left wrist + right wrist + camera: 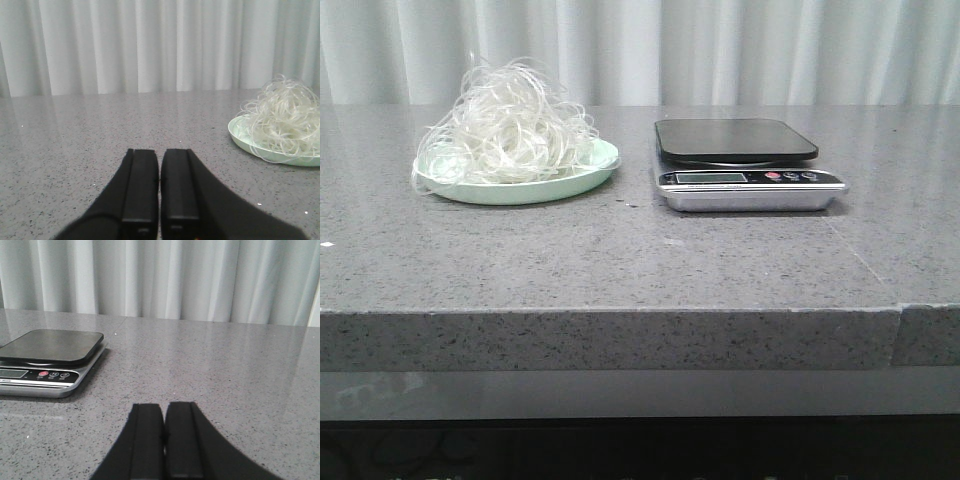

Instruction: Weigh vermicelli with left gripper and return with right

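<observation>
The vermicelli sits heaped on the pale green plate, a round tangle with no clear long axis (scale just beside it). Both the left gripper and right gripper have jaws pressed together, empty, well apart from the noodles.

One tangle of vermicelli, one green plate, one scale, two grippers: left gripper, right gripper

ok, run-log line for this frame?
stage: pre-grasp | white tangled vermicelli: on pale green plate | black-topped steel scale: empty | left gripper: shut | right gripper: shut
</observation>
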Available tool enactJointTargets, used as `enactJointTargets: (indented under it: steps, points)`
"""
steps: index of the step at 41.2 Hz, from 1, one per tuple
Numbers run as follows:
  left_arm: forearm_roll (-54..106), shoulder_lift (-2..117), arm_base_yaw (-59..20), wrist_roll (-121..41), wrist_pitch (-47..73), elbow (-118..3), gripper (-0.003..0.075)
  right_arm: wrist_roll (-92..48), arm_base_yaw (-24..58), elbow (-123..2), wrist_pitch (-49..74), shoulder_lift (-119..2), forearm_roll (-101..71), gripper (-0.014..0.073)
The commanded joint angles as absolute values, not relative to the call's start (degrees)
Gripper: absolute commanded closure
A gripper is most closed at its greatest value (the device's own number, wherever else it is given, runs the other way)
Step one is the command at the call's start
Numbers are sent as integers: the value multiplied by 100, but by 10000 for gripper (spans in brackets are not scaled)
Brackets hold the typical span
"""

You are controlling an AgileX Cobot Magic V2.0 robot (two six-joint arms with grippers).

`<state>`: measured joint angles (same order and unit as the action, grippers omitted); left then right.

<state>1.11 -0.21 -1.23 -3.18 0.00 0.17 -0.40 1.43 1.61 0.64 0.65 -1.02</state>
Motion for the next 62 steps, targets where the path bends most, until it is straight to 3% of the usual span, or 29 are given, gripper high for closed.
enactJointTargets:
  steps: [1,33,39,48,62]
  points:
    - [168,-139,-109,-259,-444,58,579,-63,100,112,-443,151,-130,441]
    - [-94,-139,-109,-315,-633,47,579,-63,100,112,-512,151,-130,441]
    - [-94,-139,-124,-315,-1237,-44,579,-57,100,-99,-620,151,-157,441]
    - [-115,-103,-124,-315,-851,-1212,579,-57,100,-1224,-49,92,-157,441]
    - [-139,1044,-124,-315,1012,-3641,579,-57,100,-3559,1729,-1124,-157,441]
